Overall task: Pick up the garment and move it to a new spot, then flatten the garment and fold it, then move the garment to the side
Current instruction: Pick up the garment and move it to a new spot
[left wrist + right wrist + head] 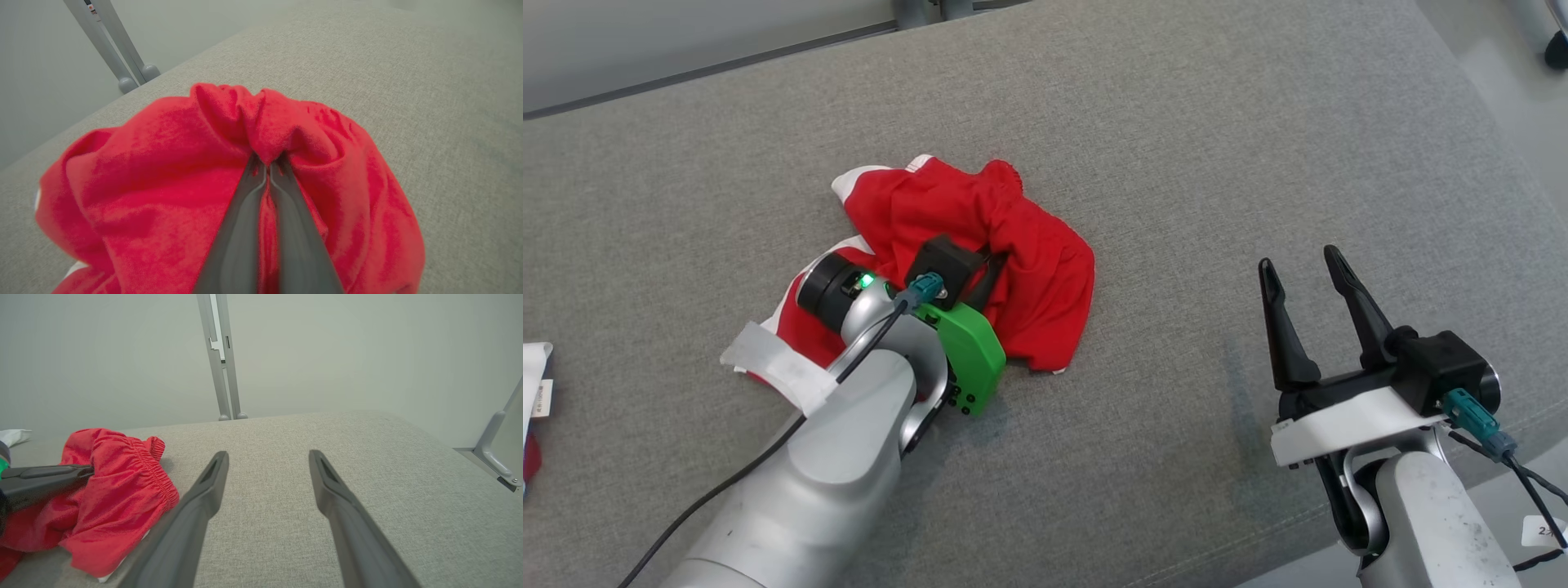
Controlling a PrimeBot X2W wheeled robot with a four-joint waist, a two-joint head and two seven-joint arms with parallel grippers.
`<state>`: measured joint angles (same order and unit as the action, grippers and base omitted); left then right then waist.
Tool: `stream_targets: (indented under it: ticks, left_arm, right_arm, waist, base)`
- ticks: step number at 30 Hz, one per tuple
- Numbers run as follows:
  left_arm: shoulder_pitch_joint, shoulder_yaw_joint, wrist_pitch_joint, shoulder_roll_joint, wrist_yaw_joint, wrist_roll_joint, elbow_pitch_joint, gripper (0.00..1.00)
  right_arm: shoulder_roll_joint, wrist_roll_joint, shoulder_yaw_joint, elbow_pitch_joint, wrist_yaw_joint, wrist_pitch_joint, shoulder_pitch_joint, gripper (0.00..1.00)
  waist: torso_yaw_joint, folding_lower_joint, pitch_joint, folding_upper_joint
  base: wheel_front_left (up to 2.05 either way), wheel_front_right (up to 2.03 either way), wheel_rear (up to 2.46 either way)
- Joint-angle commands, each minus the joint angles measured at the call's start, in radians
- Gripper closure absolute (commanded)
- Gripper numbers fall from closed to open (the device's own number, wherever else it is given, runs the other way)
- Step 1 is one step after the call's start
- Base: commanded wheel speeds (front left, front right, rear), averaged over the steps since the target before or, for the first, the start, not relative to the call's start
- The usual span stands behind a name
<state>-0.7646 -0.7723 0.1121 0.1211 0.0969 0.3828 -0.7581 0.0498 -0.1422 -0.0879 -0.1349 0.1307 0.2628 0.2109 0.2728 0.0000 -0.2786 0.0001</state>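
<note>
The garment [1013, 237] is a crumpled red cloth with white trim, lying on the grey padded surface [1176, 122] left of centre. My left gripper [995, 268] reaches into it from the lower left. In the left wrist view that gripper [267, 161] is shut, with a fold of the red garment [163, 171] pinched at its tips. My right gripper [1297, 260] hovers open to the right, apart from the cloth. In the right wrist view the right gripper [268, 454] has bare fabric between its fingers, and the garment [118, 486] lies to its left with the left gripper's fingers [45, 475] in it.
Another white and red cloth [535, 392] lies at the far left edge. The padded surface ends near my right arm, with pale floor [1503, 90] beyond its right side. Grey metal posts [222, 355] stand behind the far edge.
</note>
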Motion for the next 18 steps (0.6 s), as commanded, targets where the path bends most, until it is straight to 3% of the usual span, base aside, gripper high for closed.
stream_targets:
  ticks: [1,11,12,13,14,18]
  left_arm:
    - [0.012,-0.008,0.026,-0.015,0.005,0.008,-0.040,1.00]
    - [0.027,-0.064,0.096,-0.067,0.020,0.049,-0.132,1.00]
    - [0.031,-0.070,0.102,-0.068,0.020,0.057,-0.136,0.84]
    - [0.034,-0.077,0.106,-0.069,0.019,0.063,-0.139,0.19]
    - [0.037,-0.084,0.111,-0.070,0.018,0.069,-0.139,0.00]
    - [0.048,-0.108,0.128,-0.070,0.008,0.107,-0.107,0.00]
  right_arm:
    - [0.001,-0.007,-0.002,0.002,0.000,0.004,-0.001,0.00]
    - [0.001,0.000,-0.011,-0.013,0.000,0.004,-0.016,0.00]
    - [0.001,0.001,-0.013,-0.015,0.000,0.004,-0.017,0.00]
    - [0.001,0.003,-0.014,-0.016,0.000,0.004,-0.019,0.00]
    - [0.001,0.004,-0.015,-0.018,0.000,0.004,-0.021,0.00]
    - [0.001,0.010,-0.009,-0.026,0.000,0.004,-0.030,0.00]
  waist:
    - [0.013,0.0000,-0.007,-0.0001]
    - [-0.013,0.0000,0.033,-0.0001]
    - [-0.018,0.0000,0.039,-0.0001]
    - [-0.022,0.0000,0.045,-0.0001]
    - [-0.027,0.0000,0.052,-0.0001]
    - [-0.053,0.0000,0.084,-0.0001]
  base:
    - [0.00,0.00,0.00]
    - [0.00,0.00,0.00]
    - [0.00,0.00,0.00]
    - [0.00,0.00,0.00]
    - [0.00,0.00,0.00]
    - [0.00,0.00,0.00]
